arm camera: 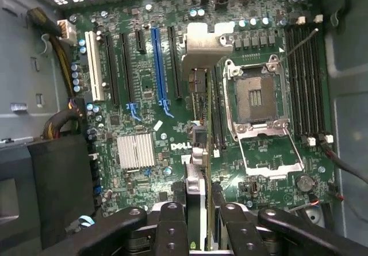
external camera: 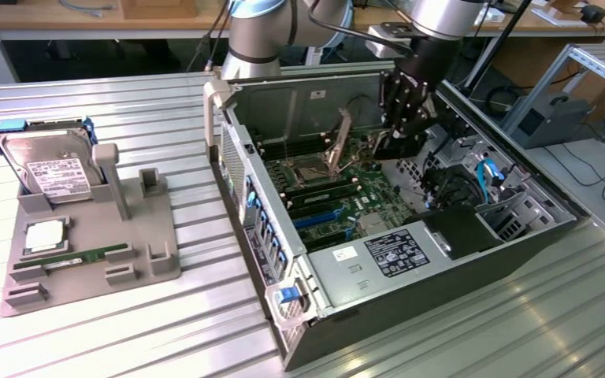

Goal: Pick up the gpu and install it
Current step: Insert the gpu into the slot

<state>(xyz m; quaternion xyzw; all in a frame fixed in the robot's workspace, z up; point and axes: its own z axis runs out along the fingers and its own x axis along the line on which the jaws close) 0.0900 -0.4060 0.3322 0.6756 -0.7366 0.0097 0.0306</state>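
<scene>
Your gripper (arm camera: 198, 233) clasps the gpu (arm camera: 195, 181) inside the open computer case (external camera: 513, 236).

Nearest you, the 2 fingers (arm camera: 172, 227) pinch the card edge-on, its silver bracket (arm camera: 208, 46) at the far end. It hangs over the Dell motherboard (arm camera: 144, 169), between the blue expansion slot (arm camera: 156, 66) and the empty CPU socket (arm camera: 256, 98); you cannot tell whether it touches the board. Well apart, on the exterior view's left, the grey fixture (external camera: 145, 252) carries the hard drive (external camera: 50, 169) and the green memory stick (external camera: 82, 257).

gpu (arm camera: 195, 187), edge-on, gripped above motherboard (arm camera: 115, 126)
</scene>
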